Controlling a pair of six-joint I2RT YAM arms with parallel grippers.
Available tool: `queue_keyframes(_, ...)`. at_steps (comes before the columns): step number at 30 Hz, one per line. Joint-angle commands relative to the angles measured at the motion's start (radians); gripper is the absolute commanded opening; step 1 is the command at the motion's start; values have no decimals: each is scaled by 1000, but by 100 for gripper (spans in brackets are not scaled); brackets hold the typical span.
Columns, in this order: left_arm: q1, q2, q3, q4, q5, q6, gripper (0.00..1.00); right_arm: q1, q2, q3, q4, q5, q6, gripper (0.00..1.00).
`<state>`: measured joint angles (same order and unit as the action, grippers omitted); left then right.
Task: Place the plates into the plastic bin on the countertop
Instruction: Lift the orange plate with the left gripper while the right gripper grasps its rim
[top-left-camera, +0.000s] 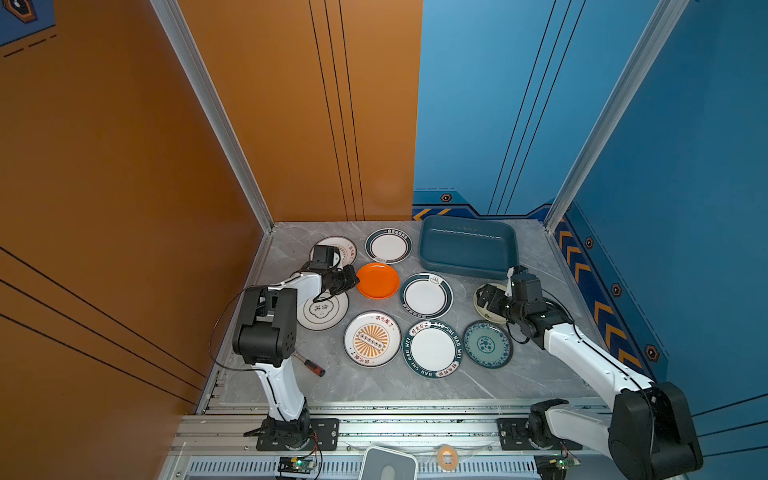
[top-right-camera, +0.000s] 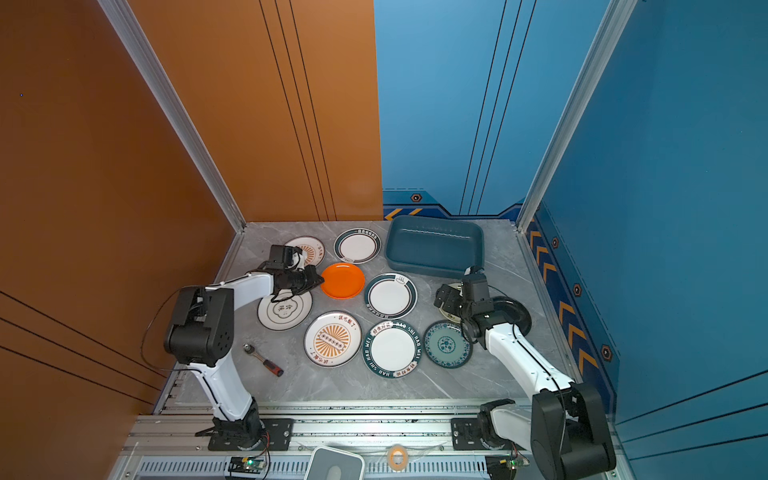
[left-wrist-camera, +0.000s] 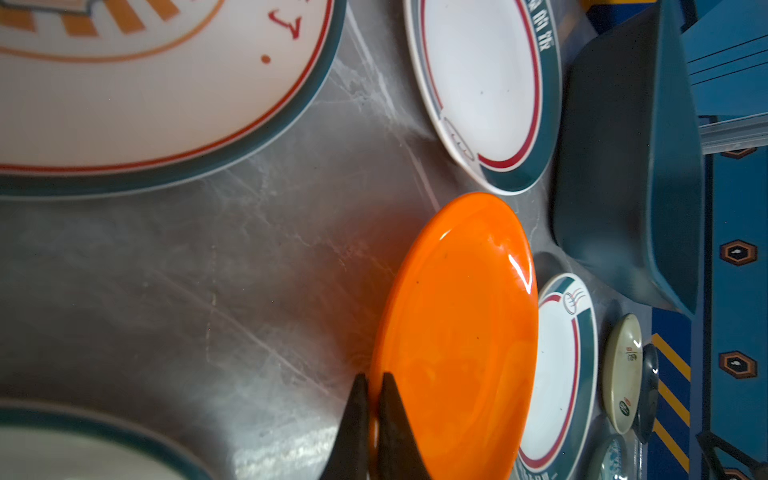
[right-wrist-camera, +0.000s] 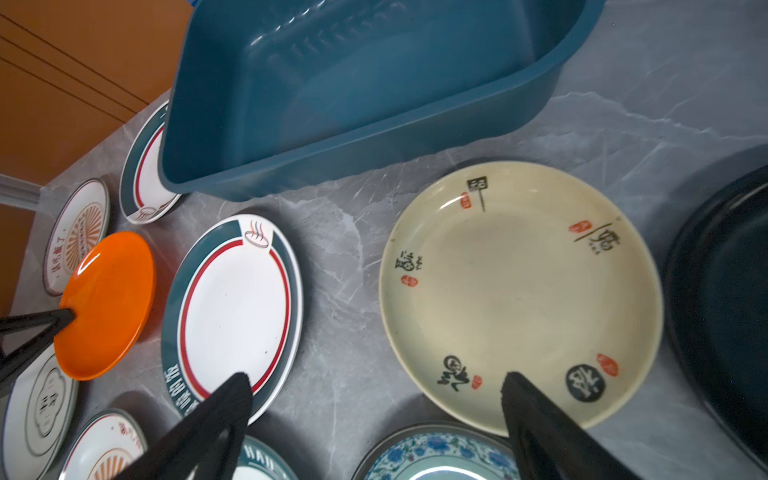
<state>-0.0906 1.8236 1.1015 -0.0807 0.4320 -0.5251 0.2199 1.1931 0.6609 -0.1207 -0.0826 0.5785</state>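
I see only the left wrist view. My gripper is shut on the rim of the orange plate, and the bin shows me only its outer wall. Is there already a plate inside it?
Observer: No. The right wrist view looks into the plastic bin, and its floor is bare.
Operator: Where is the right gripper?
Observer: The right gripper hangs open, one finger over the near rim of the cream plate, gripping nothing.
Operator: Is anything besides plates on the countertop?
Observer: Yes. In both top views a red-handled screwdriver lies near its left edge.
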Motion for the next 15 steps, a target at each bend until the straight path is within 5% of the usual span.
queue_keyframes(1,5,-110,-22,-40,28,-6,0,44,-4,47,10,-53,37,95)
queue_keyframes(15,-126,-293,-57,-73,65,-44,0,256,263,240,243,-239,142,92)
